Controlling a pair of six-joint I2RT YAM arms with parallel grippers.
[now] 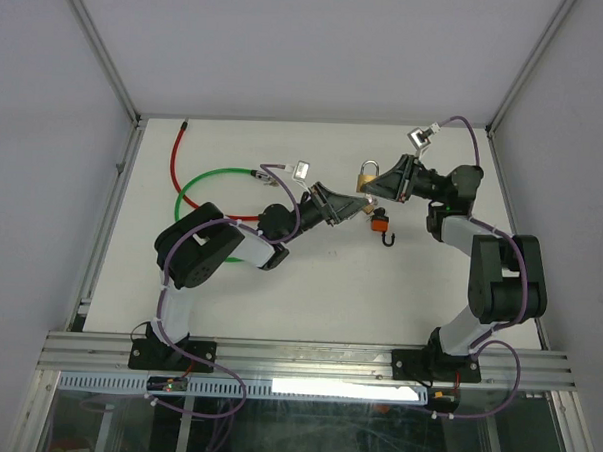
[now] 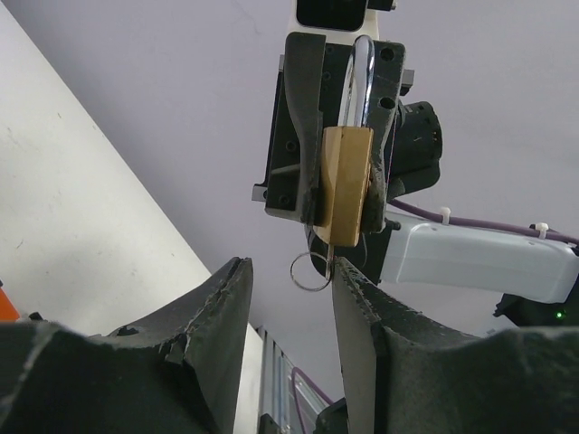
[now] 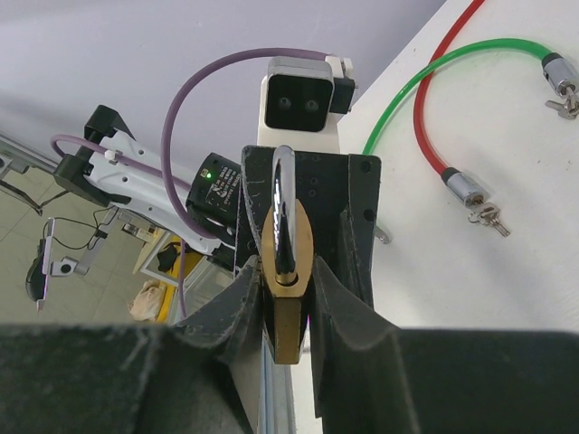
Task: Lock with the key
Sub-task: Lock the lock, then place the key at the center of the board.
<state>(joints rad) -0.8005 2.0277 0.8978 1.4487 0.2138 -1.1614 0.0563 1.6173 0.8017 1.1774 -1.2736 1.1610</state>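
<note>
The left gripper (image 2: 288, 282) had its jaws partly open and held nothing. The key ring (image 2: 310, 271) hung just past their tips, in line with the gap. To the right, the right gripper (image 1: 375, 186) had its jaws clamped on the brass padlock (image 3: 288, 312), raised above the worktop (image 1: 309, 286).

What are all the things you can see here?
padlock: one, brass, held above the table
key ring: one, silver, hanging under the padlock
red cable: one, far left of the table
green cable: one, beside the red cable
small lock: one, orange and black, on the table, mid
table: one, white
right gripper: one, black, shut on the padlock
left gripper: one, black, open around the key ring
</note>
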